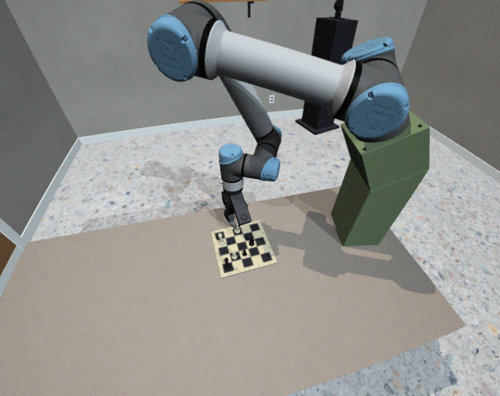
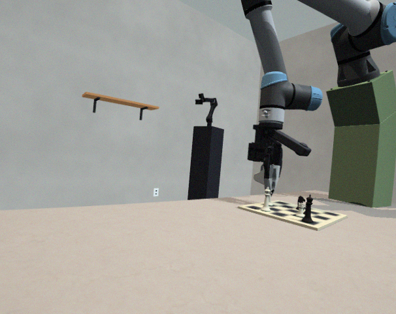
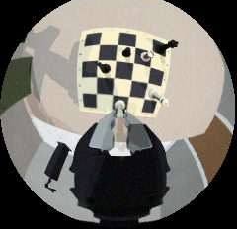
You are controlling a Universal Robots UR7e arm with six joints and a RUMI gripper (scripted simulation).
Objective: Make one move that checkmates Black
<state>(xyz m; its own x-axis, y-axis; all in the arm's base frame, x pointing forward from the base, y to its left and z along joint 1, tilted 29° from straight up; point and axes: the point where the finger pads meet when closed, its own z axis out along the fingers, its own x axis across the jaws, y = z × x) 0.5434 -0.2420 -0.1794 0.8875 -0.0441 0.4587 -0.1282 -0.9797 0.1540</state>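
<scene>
The white piece [image 3: 118, 107] stands upright on a square in the edge row of the chessboard [image 1: 220, 260] nearest my arm, and my gripper [image 3: 119, 110] is clamped on its upper part, fingers pointing straight down. Another white piece [image 3: 159, 97] stands near it by the adjacent edge, and a third white piece [image 3: 146, 55] sits further across the board among three black pieces, the tallest black piece [image 2: 308, 209] near the far corner. The board lies on the tan table [image 1: 114, 323], close to my green pedestal [image 1: 382, 200].
</scene>
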